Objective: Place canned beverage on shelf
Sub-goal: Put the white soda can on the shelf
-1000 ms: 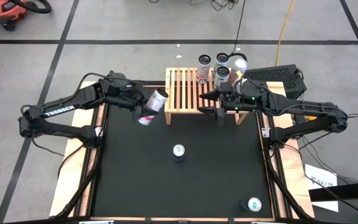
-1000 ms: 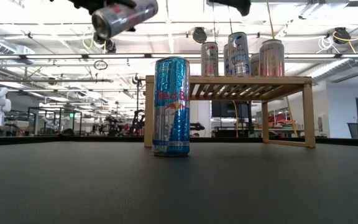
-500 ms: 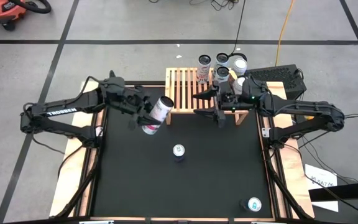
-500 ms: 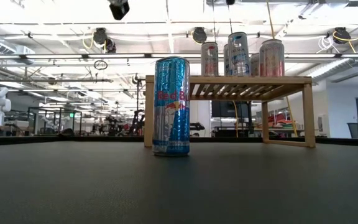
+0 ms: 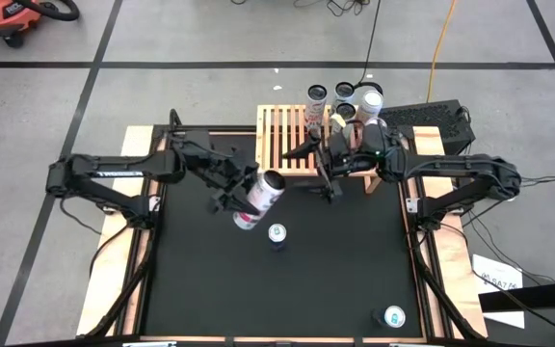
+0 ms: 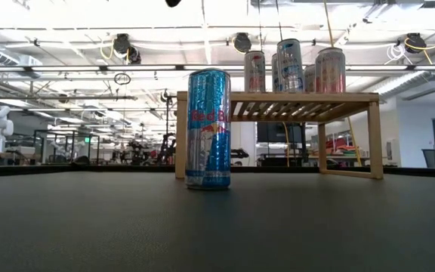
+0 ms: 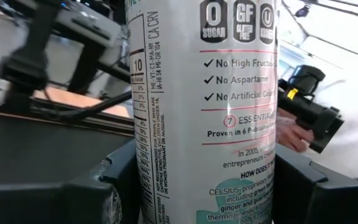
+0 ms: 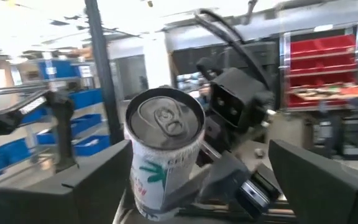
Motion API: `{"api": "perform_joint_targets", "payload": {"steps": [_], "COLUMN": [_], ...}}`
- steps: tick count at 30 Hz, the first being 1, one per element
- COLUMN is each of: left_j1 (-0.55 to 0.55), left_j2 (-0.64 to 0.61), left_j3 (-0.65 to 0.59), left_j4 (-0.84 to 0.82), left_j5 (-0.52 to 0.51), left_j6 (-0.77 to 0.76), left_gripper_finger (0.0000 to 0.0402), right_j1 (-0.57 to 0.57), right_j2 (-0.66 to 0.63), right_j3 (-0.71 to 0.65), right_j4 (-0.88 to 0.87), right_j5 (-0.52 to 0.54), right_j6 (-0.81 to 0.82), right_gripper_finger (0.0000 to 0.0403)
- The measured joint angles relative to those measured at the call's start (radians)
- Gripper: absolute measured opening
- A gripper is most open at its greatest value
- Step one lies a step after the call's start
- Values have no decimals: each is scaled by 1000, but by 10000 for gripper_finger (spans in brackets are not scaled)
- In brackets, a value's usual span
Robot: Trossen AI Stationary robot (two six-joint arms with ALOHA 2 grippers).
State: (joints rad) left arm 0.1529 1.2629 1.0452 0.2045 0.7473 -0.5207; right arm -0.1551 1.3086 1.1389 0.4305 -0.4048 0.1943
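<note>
Left gripper (image 5: 241,196) clenches a tilted white can (image 5: 257,199), base hidden; right gripper (image 5: 318,171) gapes.

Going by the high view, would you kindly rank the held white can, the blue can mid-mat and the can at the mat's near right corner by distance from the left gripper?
1. White can, clamped in the left gripper.
2. Blue can, upright mid-mat, just beyond it.
3. Corner can, far off at the near right.

orange vacuum (image 5: 13,17) on the floor, yellow cable (image 5: 438,43) behind the table.
</note>
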Motion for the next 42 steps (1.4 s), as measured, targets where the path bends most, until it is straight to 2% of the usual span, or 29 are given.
{"api": "perform_joint_targets", "payload": {"steps": [11,20,24,31,35,38,42], "left_j1": [-12,-5,-4,19,31,43,69], "left_j2": [145,202,204,203,201,201,201], "left_j3": [0,0,0,0,0,0,1], "left_j4": [206,238,238,239,244,238,232], "left_j5": [109,142,142,119,94,61,49], "left_j6": [-139,-208,-215,-230,-234,-269,-285], "left_gripper_finger": [244,244,244,245,262,290,335], "right_j1": [-7,-7,-7,-9,-22,-30,-26], "right_j2": [67,109,110,109,102,91,95], "right_j3": [1,0,0,1,1,54,250], "right_j4": [17,21,30,37,39,-98,-499], "right_j5": [-223,-280,-297,-332,-337,-318,-205], "right_j6": [33,47,58,77,105,117,-66], "right_gripper_finger": [370,358,331,244,238,238,238]}}
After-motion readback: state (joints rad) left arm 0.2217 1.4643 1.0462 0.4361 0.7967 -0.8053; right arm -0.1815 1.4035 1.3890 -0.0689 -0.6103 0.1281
